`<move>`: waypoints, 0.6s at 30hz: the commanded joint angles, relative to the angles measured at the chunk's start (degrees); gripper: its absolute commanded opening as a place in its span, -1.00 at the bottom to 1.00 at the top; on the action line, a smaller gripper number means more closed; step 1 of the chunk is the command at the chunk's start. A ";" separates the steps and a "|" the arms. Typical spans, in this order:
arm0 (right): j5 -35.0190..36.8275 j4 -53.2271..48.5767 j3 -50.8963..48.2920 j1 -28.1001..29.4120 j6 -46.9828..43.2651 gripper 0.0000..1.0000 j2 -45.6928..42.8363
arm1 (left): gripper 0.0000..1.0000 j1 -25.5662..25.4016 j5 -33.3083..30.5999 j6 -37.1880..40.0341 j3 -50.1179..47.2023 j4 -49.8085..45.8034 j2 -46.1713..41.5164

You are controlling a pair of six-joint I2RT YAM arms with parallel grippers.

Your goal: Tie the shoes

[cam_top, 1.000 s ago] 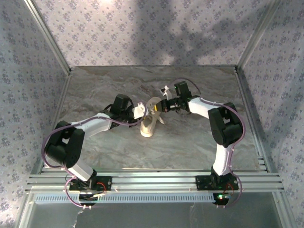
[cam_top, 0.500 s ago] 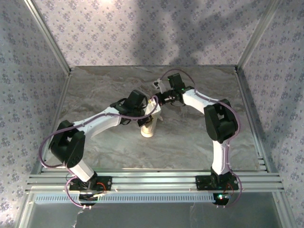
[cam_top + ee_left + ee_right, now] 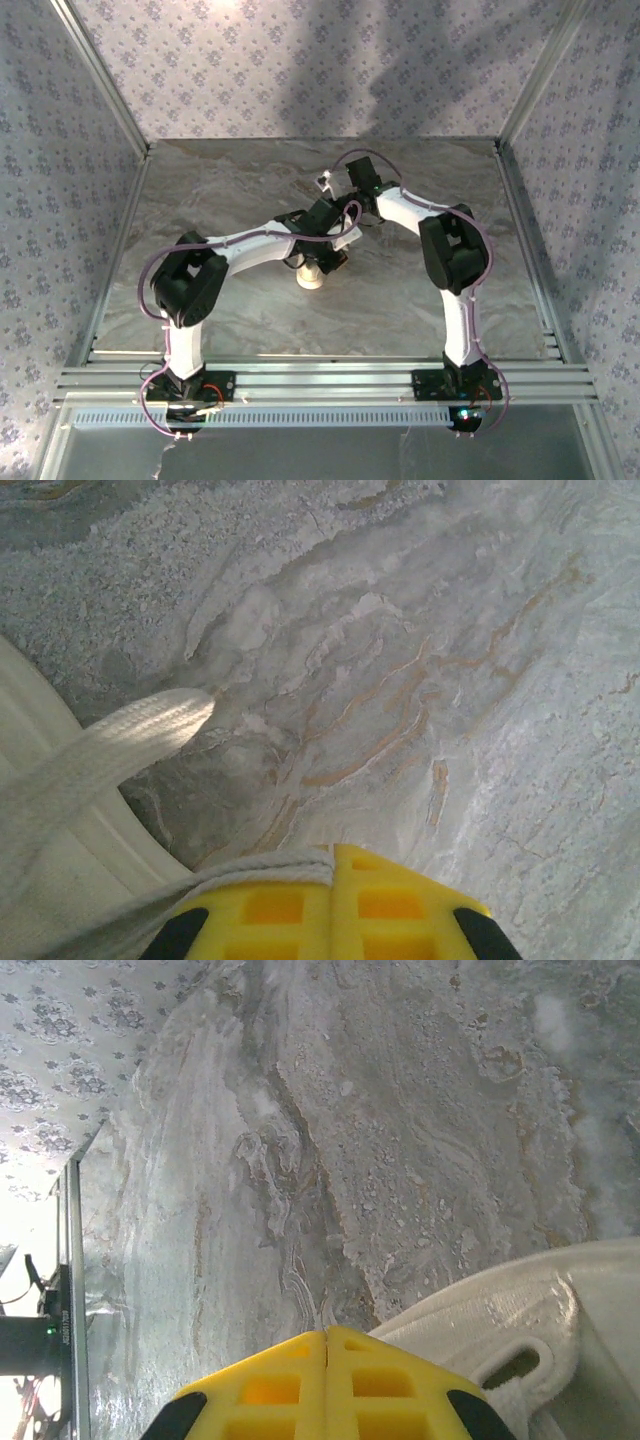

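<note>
— Yellow left gripper [image 3: 332, 858] is pinching a lace [image 3: 262, 866]; the shoe [image 3: 25, 742] is sitting at its eight o'clock.
— Overhead, that shoe is resting on the table [image 3: 430, 300], centre. Right gripper [image 3: 327, 1340] is clenching shut, shoe at four o'clock.

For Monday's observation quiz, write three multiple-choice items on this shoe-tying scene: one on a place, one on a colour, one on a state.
1. Where does the sneaker lie on the table?
A. Mid-table, where the two arms meet
B. Far left corner
C. Against the right rail

2. What colour are the fingers of the right gripper?
A. Black
B. Yellow
C. Red

3. How do the jaws of the left gripper stand?
A. Wide open
B. Shut, a lace at their seam
C. Clamped on the sole

Answers: 1 A, its toe shows just below the arms' ends; 2 B, the wrist view shows yellow; 3 B, no gap between the fingers.
</note>
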 commanded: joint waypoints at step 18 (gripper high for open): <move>2.02 -5.69 6.53 -2.46 3.12 -0.04 -2.72 | -0.04 0.97 -1.54 -3.51 0.05 0.34 -9.53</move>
